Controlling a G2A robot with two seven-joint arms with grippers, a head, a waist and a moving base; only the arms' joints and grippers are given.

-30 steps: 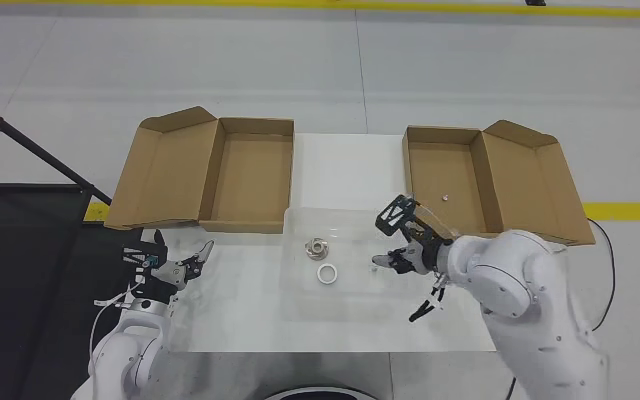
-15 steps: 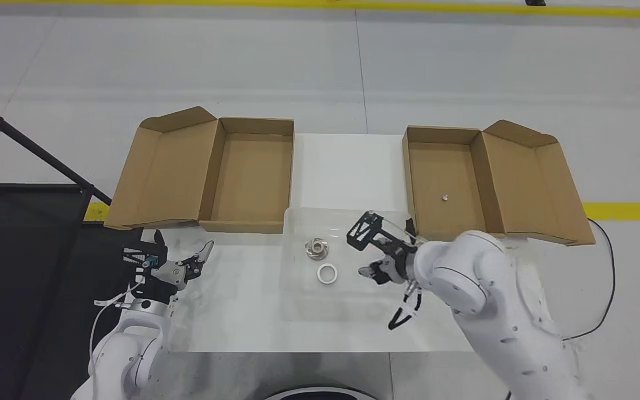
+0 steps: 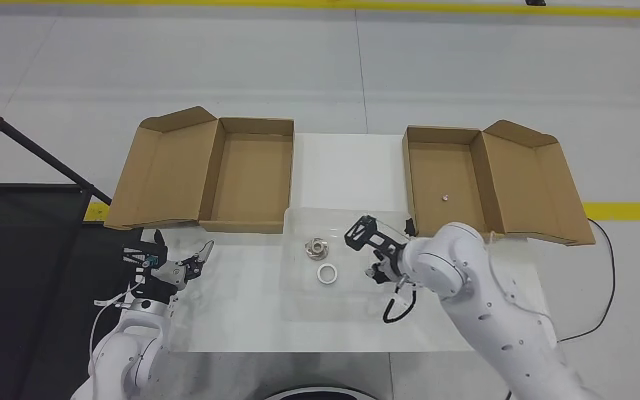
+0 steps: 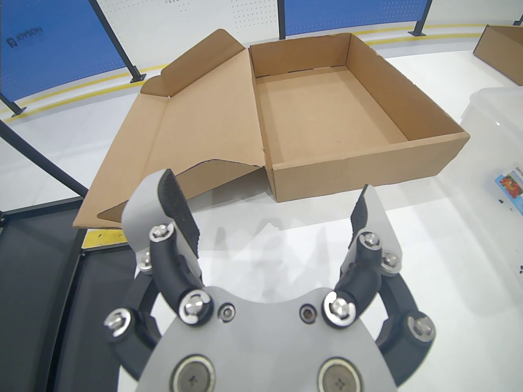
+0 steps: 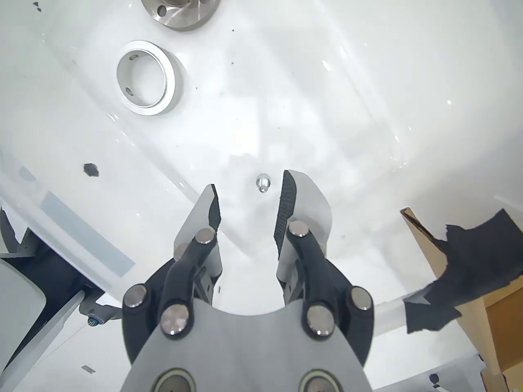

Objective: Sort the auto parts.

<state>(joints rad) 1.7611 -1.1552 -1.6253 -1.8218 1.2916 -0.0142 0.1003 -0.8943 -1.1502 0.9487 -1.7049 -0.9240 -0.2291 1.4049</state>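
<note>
One small pin (image 5: 262, 183) lies just before the right tool (image 5: 250, 184).

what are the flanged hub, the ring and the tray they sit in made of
Flanged hub: likely steel, dull grey machined sheen. Ring: probably aluminium, paler bright satin finish. Tray: clear glossy plastic, see-through with glare streaks.

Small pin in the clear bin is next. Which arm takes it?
Right. The right gripper, open, hangs inside the clear bin, with the small pin lying just past its fingertips. The left gripper, also open, sits over the table beside the left cardboard box, apart from the bin.
</note>
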